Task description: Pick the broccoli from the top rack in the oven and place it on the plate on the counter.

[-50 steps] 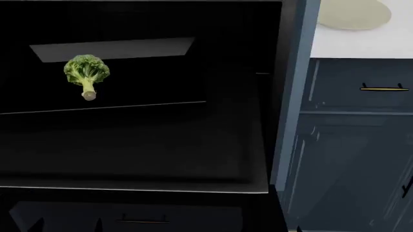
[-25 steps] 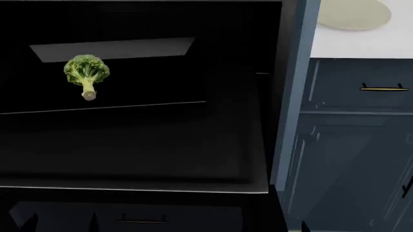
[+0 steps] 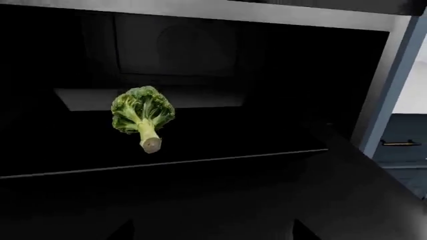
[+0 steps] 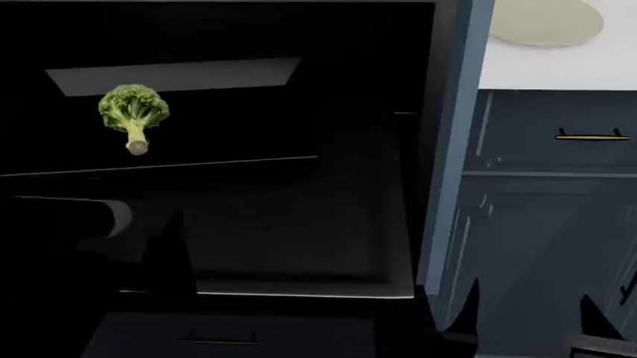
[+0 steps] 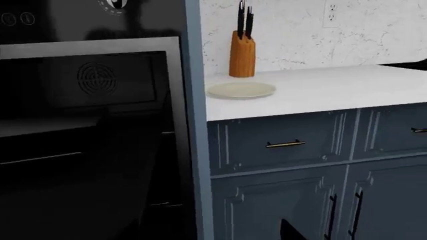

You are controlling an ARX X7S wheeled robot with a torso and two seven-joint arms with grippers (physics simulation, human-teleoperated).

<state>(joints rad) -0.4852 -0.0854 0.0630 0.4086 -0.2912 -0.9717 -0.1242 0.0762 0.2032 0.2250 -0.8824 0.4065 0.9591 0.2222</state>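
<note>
Head view shows the oven (image 4: 298, 224) with its black door dropped open toward the robot. Inside the dark cavity, the broccoli (image 4: 133, 115) lies at the front edge of the top rack (image 4: 199, 74), on the left part of it, with its pale stalk pointing to the near side and the green crown toward the far side. The left gripper (image 4: 159, 257) is low over the open door, near side of the broccoli and well apart from it; its dark fingers look spread, with nothing between them. The right gripper (image 4: 527, 313) is at the near right, in front of the dark blue drawers (image 4: 557, 194), also with separated fingertips and holding nothing. The plate (image 4: 545, 21) sits on the white counter (image 4: 557, 67), far right of the oven. In the right wrist view, a wooden knife block (image 5: 241, 54) stands just behind the plate (image 5: 241, 90).
</note>
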